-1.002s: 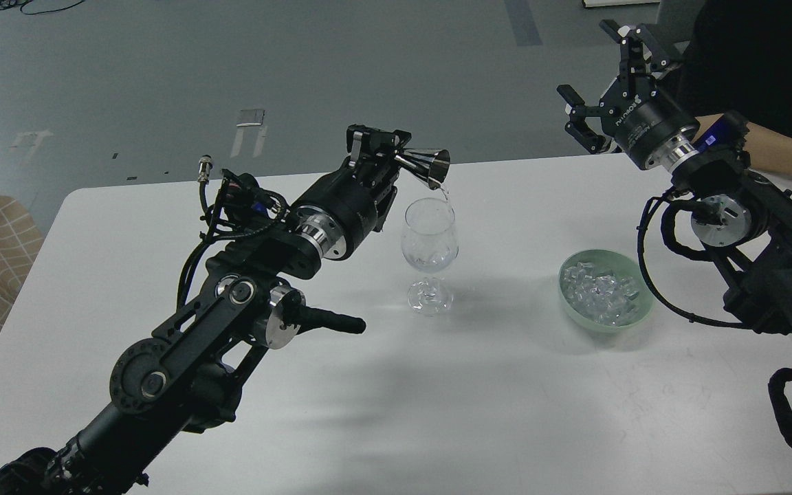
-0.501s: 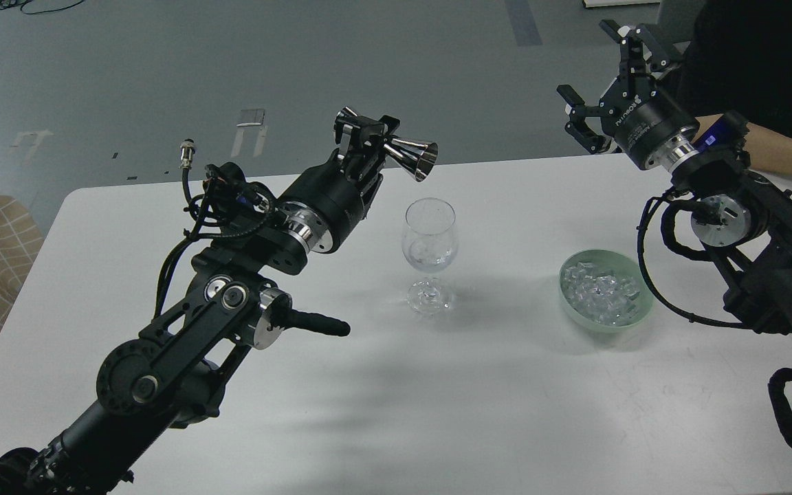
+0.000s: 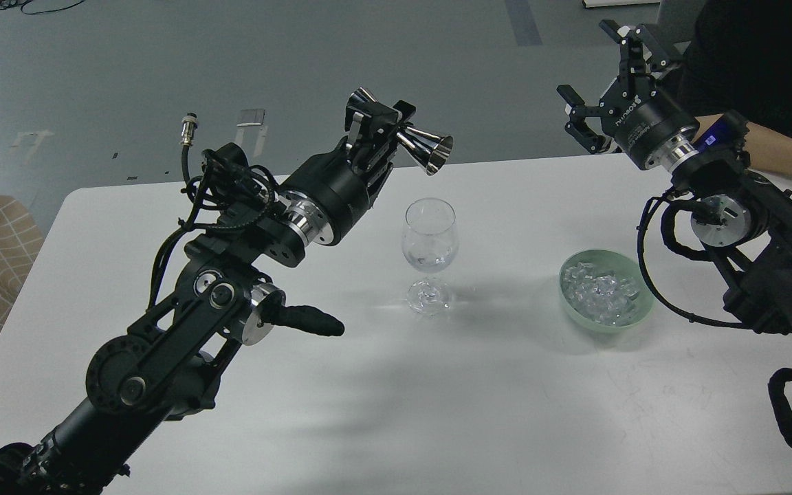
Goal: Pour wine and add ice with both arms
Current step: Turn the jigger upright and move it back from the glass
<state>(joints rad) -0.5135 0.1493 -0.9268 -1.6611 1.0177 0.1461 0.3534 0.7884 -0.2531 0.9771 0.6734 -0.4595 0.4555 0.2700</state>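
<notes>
Since a moment ago the left hand (image 3: 386,134) has drawn up and back from the glass (image 3: 429,253), so the jigger (image 3: 415,142) now sits a little higher, still over the rim. That hand is clamped on the jigger's waist, the steel cup lying nearly on its side with its open mouth facing right and slightly down. The right hand (image 3: 606,82) has not shifted: it hangs high over the far right of the bench (image 3: 478,405), fingers spread apart, holding and touching nothing. One glass stands upright mid-bench with a little clear liquid in its bowl. One green bowl (image 3: 606,291) sits to its right, well apart from it, holding the ice (image 3: 601,293) in a heap of many cubes, too many to count. One jigger, two arms.
</notes>
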